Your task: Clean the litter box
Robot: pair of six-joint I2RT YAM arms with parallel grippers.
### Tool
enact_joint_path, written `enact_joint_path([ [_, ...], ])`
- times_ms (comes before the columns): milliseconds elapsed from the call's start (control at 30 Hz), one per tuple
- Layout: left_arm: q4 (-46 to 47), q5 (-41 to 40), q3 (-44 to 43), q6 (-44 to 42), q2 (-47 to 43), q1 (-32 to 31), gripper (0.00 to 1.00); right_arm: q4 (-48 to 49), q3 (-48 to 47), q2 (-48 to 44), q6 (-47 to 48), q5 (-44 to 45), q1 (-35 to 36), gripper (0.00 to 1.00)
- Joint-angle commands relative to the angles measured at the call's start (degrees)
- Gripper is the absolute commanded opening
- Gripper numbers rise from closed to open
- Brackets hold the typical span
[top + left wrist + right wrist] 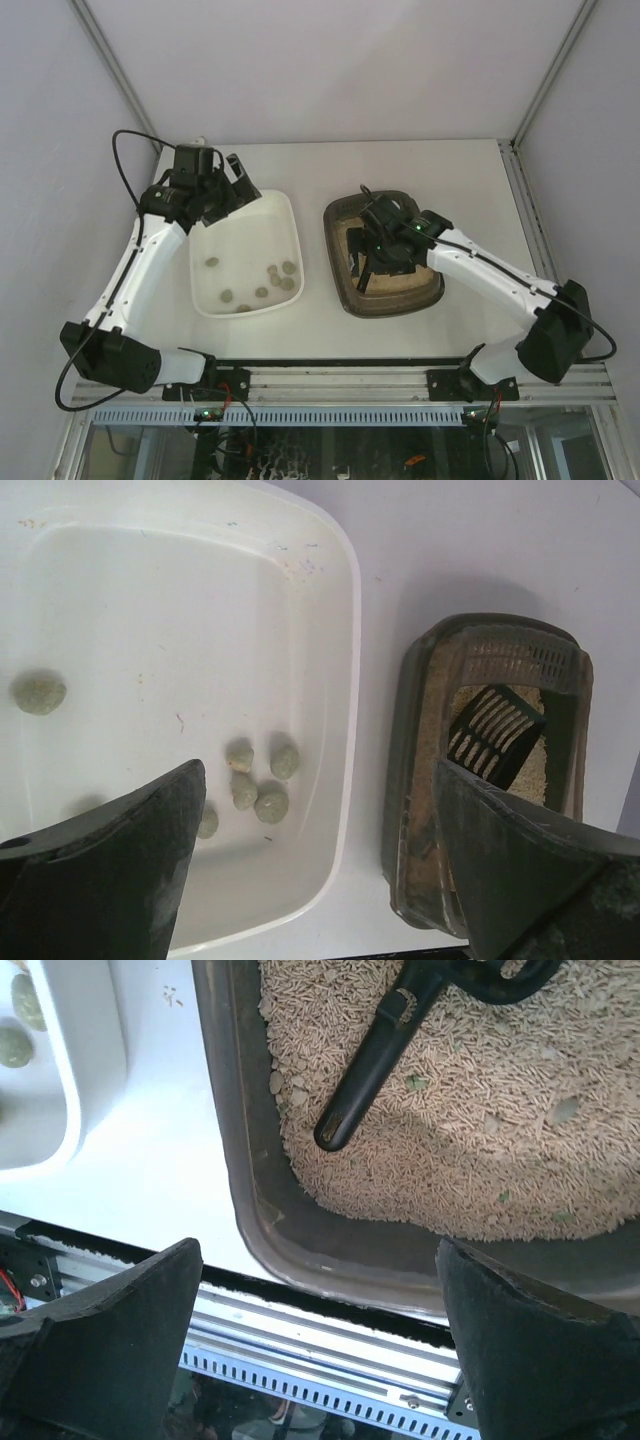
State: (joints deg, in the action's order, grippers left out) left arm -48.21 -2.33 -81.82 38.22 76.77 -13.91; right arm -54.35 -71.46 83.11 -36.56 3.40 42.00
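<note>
Right wrist view: shows right end effector [318, 1250] spread, empty, left end effector [320, 770] likewise in left wrist view; litter box [240, 1190] likely stiff, sand-heavy; grab 6 o'clock rim.

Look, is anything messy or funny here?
Yes. The black scoop lies loose on the litter inside the litter box, with nothing holding it. A few greenish bits sit in that litter too, not in the white tray.
</note>
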Motion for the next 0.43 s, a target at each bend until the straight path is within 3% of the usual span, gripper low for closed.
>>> enact_joint_path([
  [0, 4.1, 0.6, 3.3, -4.1, -4.2, 1.7, 0.99, -4.1, -1.7, -5.2, -3.2, 6.1, 1.5, 1.00],
  [133, 4.6, 0.0, 3.7, -9.9, -6.4, 1.9, 1.00, -2.0, -1.7, -10.7, -3.7, 7.7, 1.4, 1.00],
  [333, 8.4, -17.7, 7.5, -12.3, -13.4, 1.9, 1.00, 4.9, 0.4, -20.0, 1.3, 8.5, 0.7, 1.00],
  [400, 10.1, -19.7, 9.3, -13.5, -15.9, 2.4, 1.00, 5.9, 0.3, -22.6, 0.3, 14.5, 2.4, 1.00],
])
